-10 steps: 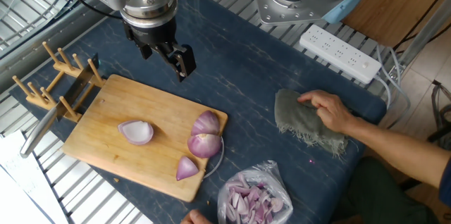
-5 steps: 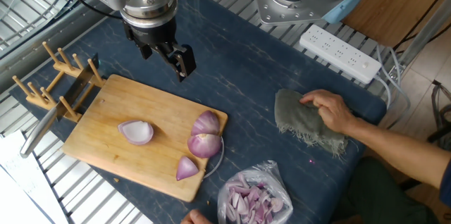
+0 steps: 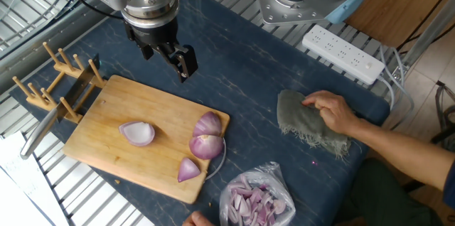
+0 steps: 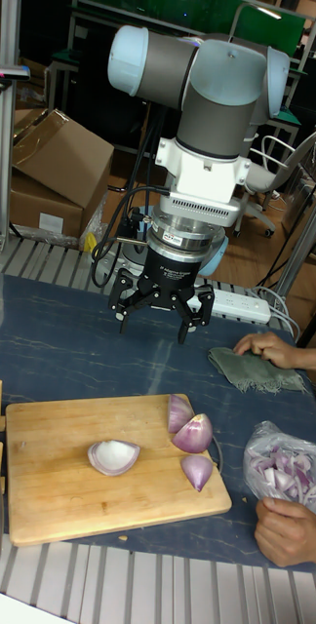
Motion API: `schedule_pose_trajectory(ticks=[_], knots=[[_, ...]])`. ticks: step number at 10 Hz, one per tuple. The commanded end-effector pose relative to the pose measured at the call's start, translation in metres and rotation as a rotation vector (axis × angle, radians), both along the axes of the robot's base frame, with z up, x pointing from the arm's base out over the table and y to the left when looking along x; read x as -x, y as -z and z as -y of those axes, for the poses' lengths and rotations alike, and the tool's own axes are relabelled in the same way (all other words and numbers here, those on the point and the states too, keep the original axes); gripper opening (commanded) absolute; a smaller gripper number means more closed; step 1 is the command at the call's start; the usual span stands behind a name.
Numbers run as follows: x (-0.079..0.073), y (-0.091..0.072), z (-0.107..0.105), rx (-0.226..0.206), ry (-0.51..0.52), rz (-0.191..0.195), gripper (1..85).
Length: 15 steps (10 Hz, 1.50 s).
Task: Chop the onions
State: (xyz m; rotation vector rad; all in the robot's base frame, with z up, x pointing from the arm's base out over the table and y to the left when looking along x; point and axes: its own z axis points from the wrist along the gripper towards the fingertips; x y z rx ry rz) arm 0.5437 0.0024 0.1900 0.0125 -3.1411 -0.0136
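Onions (image 3: 206, 146) are all sitting on the wooden cutting board (image 3: 121, 101), four pieces in total. There's a half with its pale face up roughly mid-board, two glossy purple chunks touching each other by the right edge, and a smaller wedge just nearer than those, close to the near right corner. The end effector (image 4: 154, 320) hangs in the air over the blue table (image 3: 249, 91) just past the far edge of the board, fingers spread with nothing between them, so it's released. Off to the right a person's hand (image 3: 331, 110) rests on a grey-green cloth (image 3: 302, 123), well apart from the board. A clear bag (image 3: 256, 201) of small purple onion bits lies near right of the board, with a second hand (image 4: 290, 528) right beside it. There's a white power strip (image 3: 345, 54) at the far right and a wooden rack (image 3: 60, 80) left of the board.
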Motion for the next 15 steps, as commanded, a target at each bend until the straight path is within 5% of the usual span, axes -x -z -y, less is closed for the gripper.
schedule_pose_trajectory(ticks=[1, 2, 5, 8, 12, 14, 15], knots=[[0.000, 0.000, -0.002, 0.000, 0.000, 0.000, 84.0], [0.004, -0.001, 0.020, 0.090, -0.236, -0.026, 1.0], [0.006, -0.007, 0.023, 0.117, -0.238, -0.019, 1.0], [-0.025, -0.009, 0.033, 0.186, -0.300, 0.072, 1.0], [-0.027, -0.011, 0.026, 0.173, -0.249, 0.083, 1.0], [-0.023, -0.007, 0.026, 0.177, -0.279, 0.053, 1.0], [-0.017, -0.005, 0.012, 0.127, -0.268, 0.031, 1.0]])
